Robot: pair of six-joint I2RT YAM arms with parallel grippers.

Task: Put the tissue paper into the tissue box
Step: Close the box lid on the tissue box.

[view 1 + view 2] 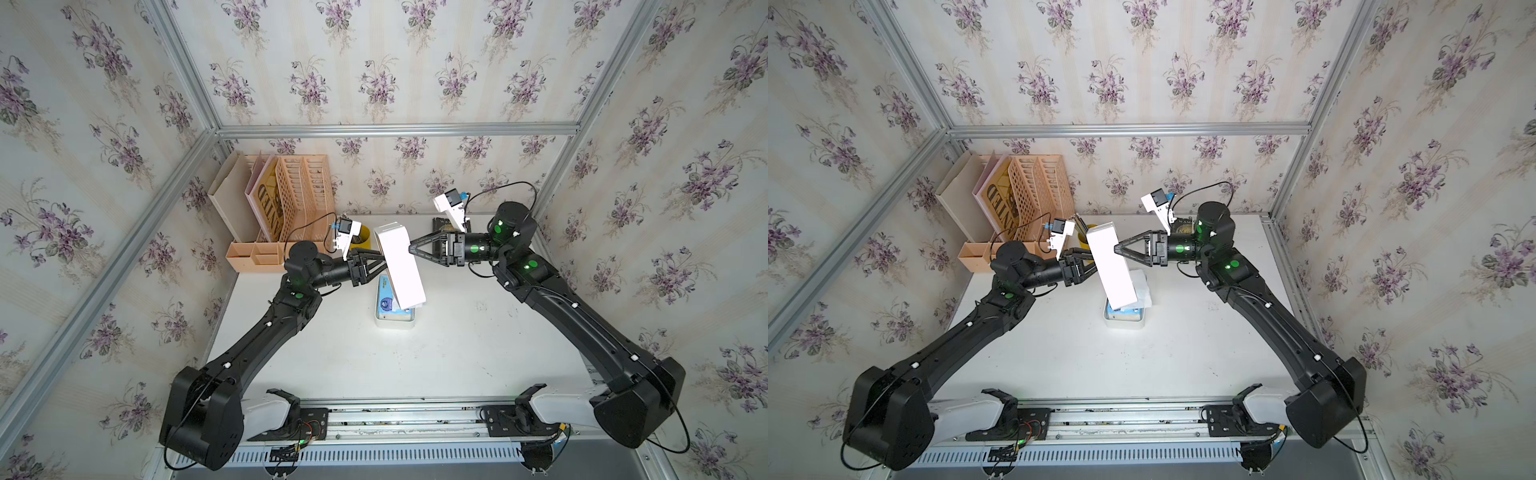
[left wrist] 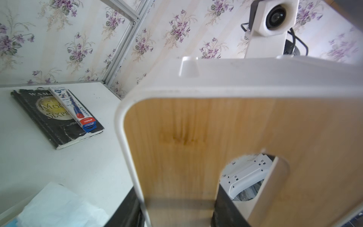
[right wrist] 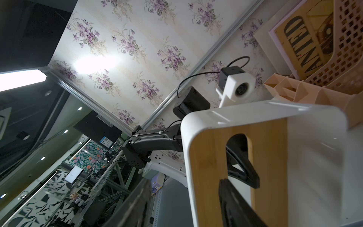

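Note:
The tissue box's white tub (image 1: 395, 325) (image 1: 1124, 322) stands mid-table. Inside it lies the tissue paper (image 1: 388, 302), a light-blue pack with a dark round logo, and white tissue (image 1: 1142, 286) (image 2: 59, 206) sticks out of it. The box's white-rimmed bamboo lid (image 1: 401, 266) (image 1: 1113, 266) (image 2: 196, 137) (image 3: 208, 167) hangs tilted on edge above the tub. My left gripper (image 1: 380, 266) (image 1: 1094, 266) (image 2: 176, 208) is shut on the lid, one finger through its slot. My right gripper (image 1: 411, 249) (image 1: 1117, 249) (image 3: 183, 182) is open, its fingers standing apart either side of the lid's rim.
A dark book (image 2: 59, 118) (image 1: 442, 226) with a red-blue-white card packet (image 2: 74, 108) on it lies at the back right. A peach file rack (image 1: 286, 199), a desk organiser (image 1: 257, 255) and a yellow pencil cup (image 1: 363, 239) stand at the back left.

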